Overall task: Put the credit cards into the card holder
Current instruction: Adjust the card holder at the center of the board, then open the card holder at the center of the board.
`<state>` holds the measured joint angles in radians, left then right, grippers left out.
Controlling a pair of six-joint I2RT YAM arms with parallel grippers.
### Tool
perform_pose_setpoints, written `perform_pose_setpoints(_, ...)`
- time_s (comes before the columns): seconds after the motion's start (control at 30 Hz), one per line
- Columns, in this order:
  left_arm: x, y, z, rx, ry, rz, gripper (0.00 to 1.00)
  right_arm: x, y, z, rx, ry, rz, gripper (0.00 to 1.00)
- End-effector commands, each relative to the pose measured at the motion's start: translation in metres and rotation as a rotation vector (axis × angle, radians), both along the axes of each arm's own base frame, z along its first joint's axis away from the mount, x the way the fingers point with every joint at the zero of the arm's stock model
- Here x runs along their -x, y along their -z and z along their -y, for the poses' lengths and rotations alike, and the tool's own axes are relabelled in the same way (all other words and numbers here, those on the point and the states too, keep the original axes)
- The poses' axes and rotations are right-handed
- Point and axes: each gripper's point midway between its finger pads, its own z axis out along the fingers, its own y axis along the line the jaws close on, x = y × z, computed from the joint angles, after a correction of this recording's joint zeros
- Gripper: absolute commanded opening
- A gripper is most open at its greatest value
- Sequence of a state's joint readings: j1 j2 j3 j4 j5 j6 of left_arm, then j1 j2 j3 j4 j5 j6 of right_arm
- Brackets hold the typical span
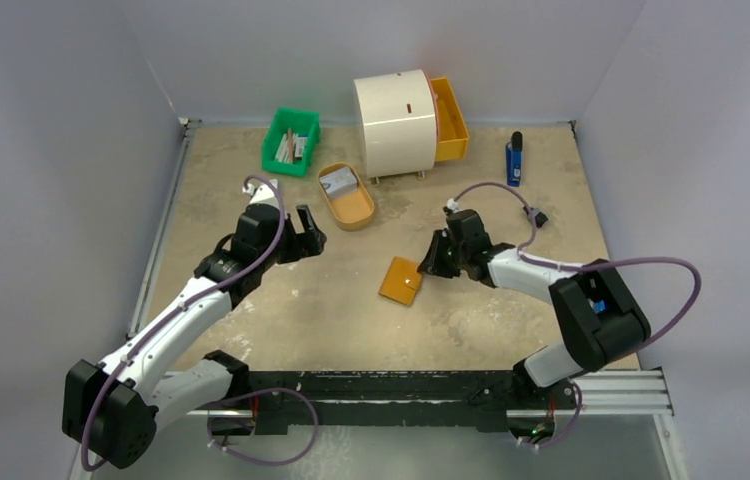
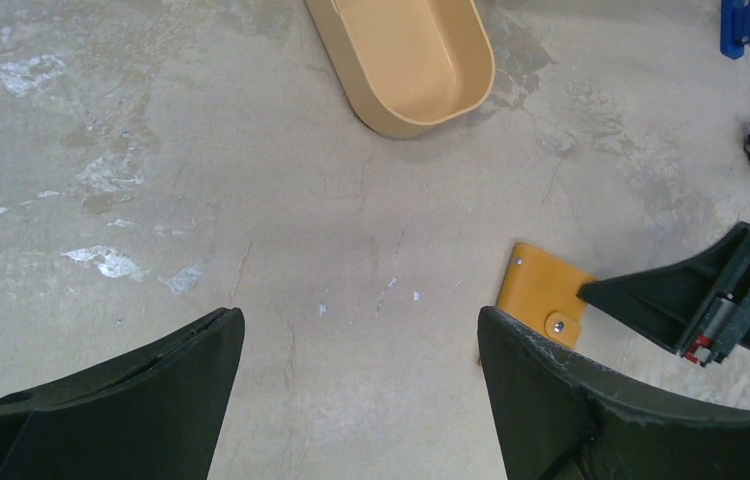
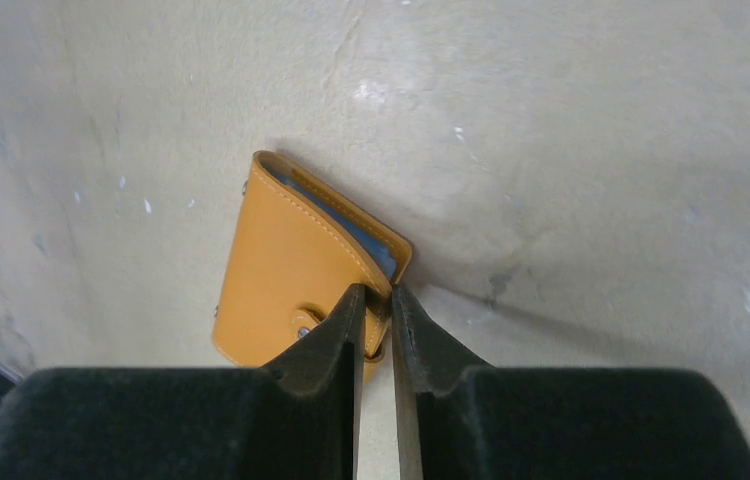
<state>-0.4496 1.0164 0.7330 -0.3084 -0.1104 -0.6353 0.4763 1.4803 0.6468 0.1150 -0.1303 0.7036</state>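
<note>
Nearest you, right of the middle of the table (image 1: 341, 320), lies the holder (image 3: 286, 260). It sits flat, orange side up, with its snap towards your right arm. Along its far edge the top flap stands a little proud, and a strip of blue lining shows under it.

Your right gripper (image 3: 376, 300) is down at that holder. Its jaws are drawn narrow, with only a thin slit between them, and they pinch the rim of the top flap just beside the snap. One finger (image 3: 336, 330) lies over the flap and the other is off its edge, over bare table.

Further out on the other side, your left gripper (image 2: 359, 325) hangs over bare table with its jaws spread wide and nothing between them. It is well apart from the holder, which shows at the right of its wrist view with the right gripper's tip on it.

Beyond the left gripper sits the oval tray (image 1: 355, 208). The cards (image 1: 337, 181) lie in its far end, a pale flat patch too small to count.

Behind that stands the green bin (image 1: 276, 130) with sticks and papers in it. To its right are the white drum (image 1: 394, 122) and its orange drawer (image 1: 448, 120), pulled out. A blue object (image 1: 514, 160) lies near the far right corner.
</note>
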Motion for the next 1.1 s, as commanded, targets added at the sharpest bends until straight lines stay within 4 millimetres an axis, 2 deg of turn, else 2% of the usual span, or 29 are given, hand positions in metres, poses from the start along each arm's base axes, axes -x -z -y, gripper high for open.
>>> perform_pose_setpoints(0.0,0.002,-0.021,0.019,0.044,0.048,0.064,0.86,0.013,0.005,-0.015,0.080,-0.283,-0.019,0.17)
perform_pose_setpoints(0.13,0.019,-0.017,0.040,0.061,0.084,0.040,0.85,0.010,0.000,-0.028,0.112,-0.371,-0.005,0.18)
perform_pose_setpoints(0.33,0.038,0.014,0.055,0.178,0.062,-0.003,0.85,0.007,-0.013,-0.048,0.090,-0.432,0.011,0.25)
perform_pose_setpoints(0.43,0.043,0.036,0.066,0.180,0.072,-0.049,0.85,0.005,-0.028,-0.043,0.095,-0.387,0.039,0.37)
perform_pose_setpoints(0.53,0.042,0.041,0.080,0.186,0.098,-0.061,0.85,0.009,-0.054,-0.037,0.092,-0.346,0.094,0.45)
perform_pose_setpoints(0.63,0.037,0.042,0.095,0.216,0.120,-0.068,0.84,0.025,-0.072,-0.042,0.140,-0.386,0.154,0.49)
perform_pose_setpoints(0.7,0.033,0.042,0.107,0.253,0.130,-0.073,0.84,0.036,-0.076,-0.048,0.195,-0.405,0.180,0.49)
perform_pose_setpoints(0.8,0.029,0.048,0.121,0.310,0.133,-0.097,0.79,0.047,-0.071,-0.050,0.254,-0.368,0.186,0.47)
perform_pose_setpoints(0.97,0.025,0.052,0.144,0.423,0.147,-0.130,0.66,0.047,-0.065,-0.052,0.229,-0.247,0.192,0.39)
perform_pose_setpoints(1.07,0.021,0.059,0.149,0.447,0.135,-0.147,0.59,0.042,-0.063,-0.053,0.224,-0.179,0.195,0.37)
